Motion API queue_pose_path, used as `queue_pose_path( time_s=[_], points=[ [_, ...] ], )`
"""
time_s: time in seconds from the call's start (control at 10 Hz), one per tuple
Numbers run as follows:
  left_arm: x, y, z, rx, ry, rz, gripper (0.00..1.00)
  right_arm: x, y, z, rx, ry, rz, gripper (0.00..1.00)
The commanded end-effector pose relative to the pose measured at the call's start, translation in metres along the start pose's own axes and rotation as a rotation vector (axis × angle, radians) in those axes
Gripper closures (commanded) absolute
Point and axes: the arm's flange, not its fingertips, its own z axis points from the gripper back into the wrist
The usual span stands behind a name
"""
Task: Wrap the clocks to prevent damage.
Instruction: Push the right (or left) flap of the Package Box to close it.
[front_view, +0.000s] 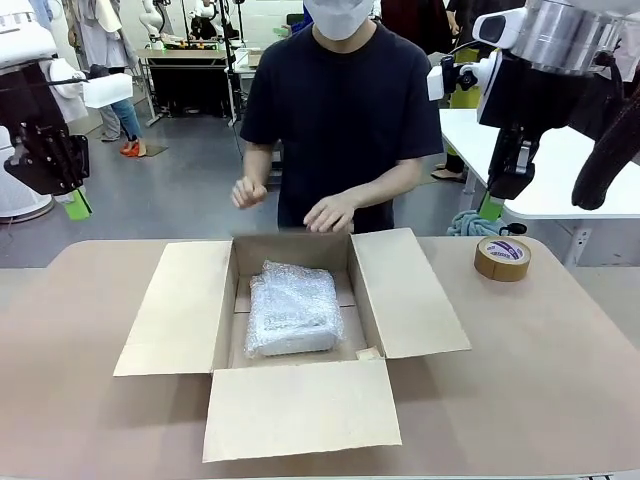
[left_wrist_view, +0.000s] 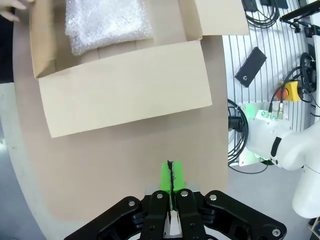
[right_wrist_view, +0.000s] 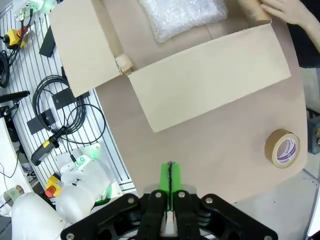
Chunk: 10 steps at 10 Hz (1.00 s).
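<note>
The left end effector (left_wrist_view: 171, 172) has its green pads pressed flat together with nothing between them. Its wrist view shows it hanging over bare surface (left_wrist_view: 125, 165), well apart from the nearest flap of the cardboard box (left_wrist_view: 125, 87) and touching nothing. The right end effector (right_wrist_view: 170, 172) is closed in the same way, pads meeting along a thin dark seam, and it holds nothing. It hangs above the surface between a spread box flap and a roll of tape (right_wrist_view: 282, 148), apart from both. In the front view both arms are raised high at the sides, clear of the surface.

The box stands in the middle of the surface with its near and side flaps folded outward. Inside it, on the bottom and towards its left side, lies the bubble-wrapped bundle (front_view: 293, 308), a flat block fully covered in clear wrap; what is inside cannot be made out. The roll of tape lies flat on the surface to the right of the box, near the far edge.

The person stands at the far side. One hand (front_view: 249, 192) is loosely curled and raised, and the other hand (front_view: 330, 213) hovers just above the far rim of the box.
</note>
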Motion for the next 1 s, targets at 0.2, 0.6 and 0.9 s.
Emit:
queue_pose_path(
  time_s=[0.2, 0.6, 0.9],
  points=[
    [0.0004, -0.0028, 0.0000, 0.010, 0.021, 0.022, 1.00, -0.0013, -0.0008, 0.0016, -0.001, -0.005, -0.024, 0.99],
    [0.0004, -0.0028, 0.0000, 0.010, 0.021, 0.022, 1.00, -0.0013, -0.0008, 0.0016, -0.001, -0.005, -0.024, 0.99],
    [0.0004, -0.0028, 0.0000, 0.010, 0.021, 0.022, 1.00, -0.0013, -0.0008, 0.0016, -0.001, -0.005, -0.024, 0.99]
  ],
)
